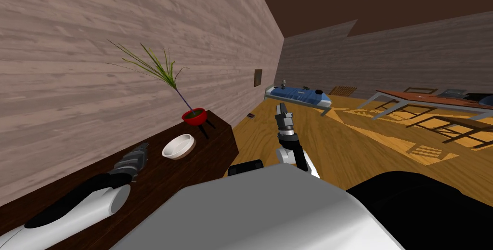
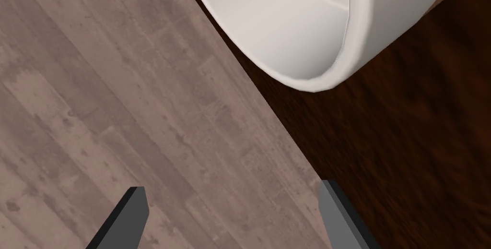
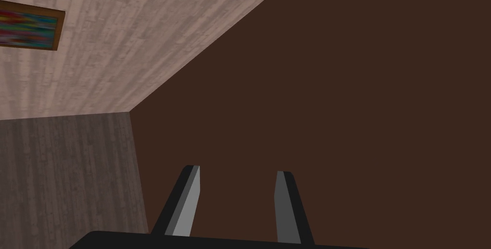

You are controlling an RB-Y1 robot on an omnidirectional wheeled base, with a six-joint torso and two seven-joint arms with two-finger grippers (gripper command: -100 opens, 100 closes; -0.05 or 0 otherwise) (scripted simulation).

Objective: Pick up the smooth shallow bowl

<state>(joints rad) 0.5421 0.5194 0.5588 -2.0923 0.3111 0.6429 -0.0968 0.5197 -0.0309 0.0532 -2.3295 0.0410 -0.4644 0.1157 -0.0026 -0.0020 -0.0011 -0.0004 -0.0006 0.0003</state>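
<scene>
Wood-plank wall [image 1: 96,45], dark sideboard [image 1: 159,179], yellow wood floor [image 1: 337,151], distant table [image 1: 423,98]

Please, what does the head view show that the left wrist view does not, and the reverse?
Head view, not left wrist: the red pot with a grass-like plant beyond the white bowl, and the right gripper raised over the floor. Left wrist, not head: the left gripper is open, its tips short of the white bowl's rim. Both: the white bowl, the dark table, the plank wall.
</scene>
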